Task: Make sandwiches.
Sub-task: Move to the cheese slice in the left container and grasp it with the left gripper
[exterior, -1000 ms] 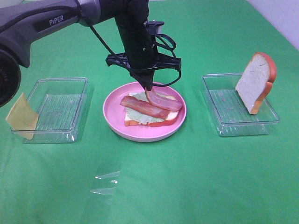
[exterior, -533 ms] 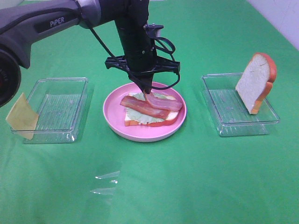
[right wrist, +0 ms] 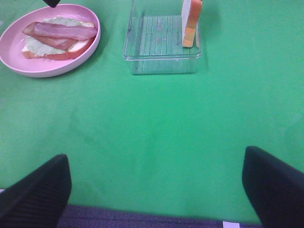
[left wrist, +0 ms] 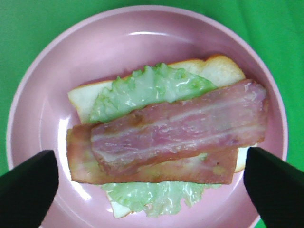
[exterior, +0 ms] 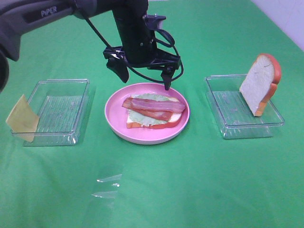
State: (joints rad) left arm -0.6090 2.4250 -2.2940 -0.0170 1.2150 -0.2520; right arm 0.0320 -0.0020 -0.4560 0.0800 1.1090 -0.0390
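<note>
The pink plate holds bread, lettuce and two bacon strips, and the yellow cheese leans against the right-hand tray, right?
Not quite: the exterior high view shows the cheese slice leaning against the left tray. The plate holds what you say.

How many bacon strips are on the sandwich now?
2. One reddish-brown bacon strip lies on the pale green lettuce on the round pink plate; the second strip overlaps it.

bacon strips (exterior: 153, 107) over lettuce (exterior: 140, 116) on bread (exterior: 133, 124), second bread slice (exterior: 259, 83) upright, cheese (exterior: 21, 118) leaning
</note>
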